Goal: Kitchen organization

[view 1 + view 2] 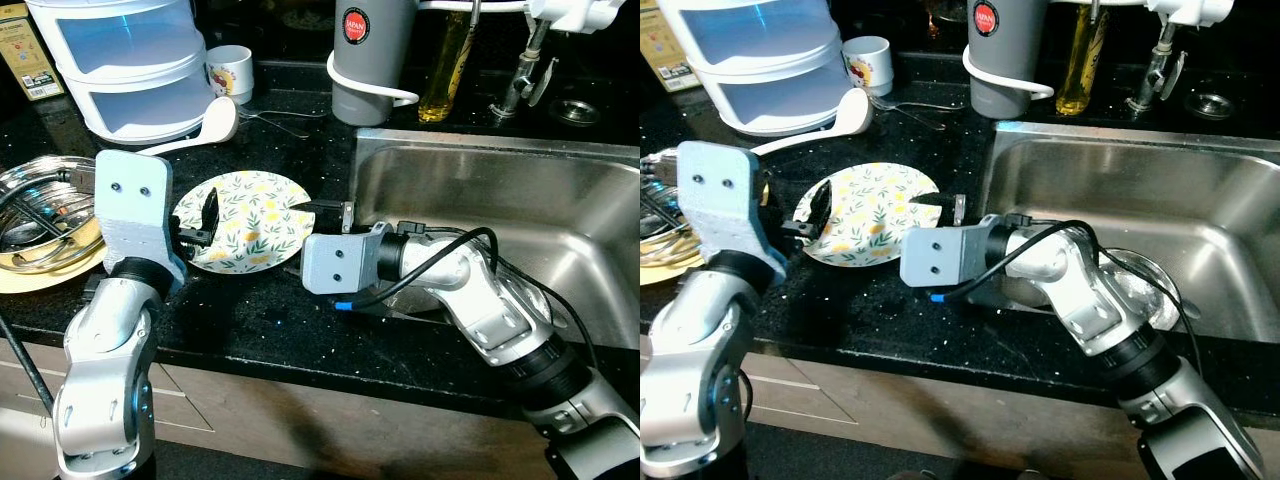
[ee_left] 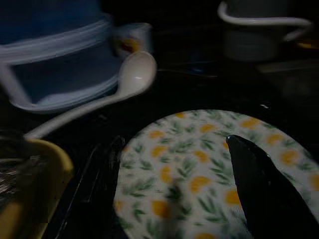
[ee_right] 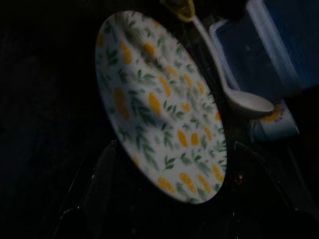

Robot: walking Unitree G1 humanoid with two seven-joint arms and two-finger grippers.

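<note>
A round plate (image 1: pixel 250 222) with a yellow and green floral print lies flat on the black counter (image 1: pixel 260 320), just left of the sink. My left gripper (image 1: pixel 200 226) is at the plate's left rim and is open. In the left wrist view, one of its black fingers (image 2: pixel 264 189) hangs over the plate (image 2: pixel 184 169). My right gripper (image 1: pixel 330 212) reaches in from the sink side to the plate's right rim. It is open, and the plate (image 3: pixel 159 109) lies ahead of its spread fingers.
A steel sink (image 1: pixel 560 180) sits to the right, with a round dish (image 1: pixel 1145 290) in it under my right arm. Behind the plate are a white ladle (image 1: pixel 212 122), stacked white containers (image 1: pixel 130 70), a mug (image 1: pixel 230 70), a grey flask (image 1: pixel 370 60) and an oil bottle (image 1: pixel 445 70). A glass bowl (image 1: pixel 35 215) stands at the left.
</note>
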